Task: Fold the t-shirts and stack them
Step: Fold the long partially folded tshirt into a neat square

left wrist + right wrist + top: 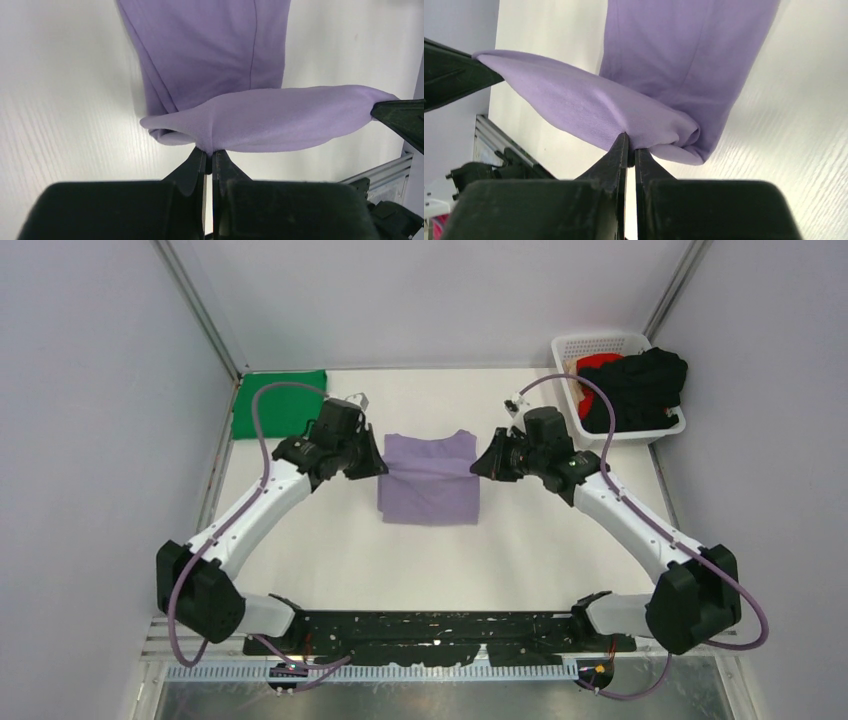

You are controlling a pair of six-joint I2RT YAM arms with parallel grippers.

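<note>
While the left hand and right hand each pinch shut on a side edge of the lavender t-shirt — mid-table, well left of the basket — an uneven pull could slip the thin cloth free, skewing the fold.

robot lab, white enclosure walls, aluminium framing

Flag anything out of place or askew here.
Only the black shirt stands out: it bulges over the basket rim, far right. The purple shirt is merely mid-fold, pinched by the left end effector and right end effector.
</note>
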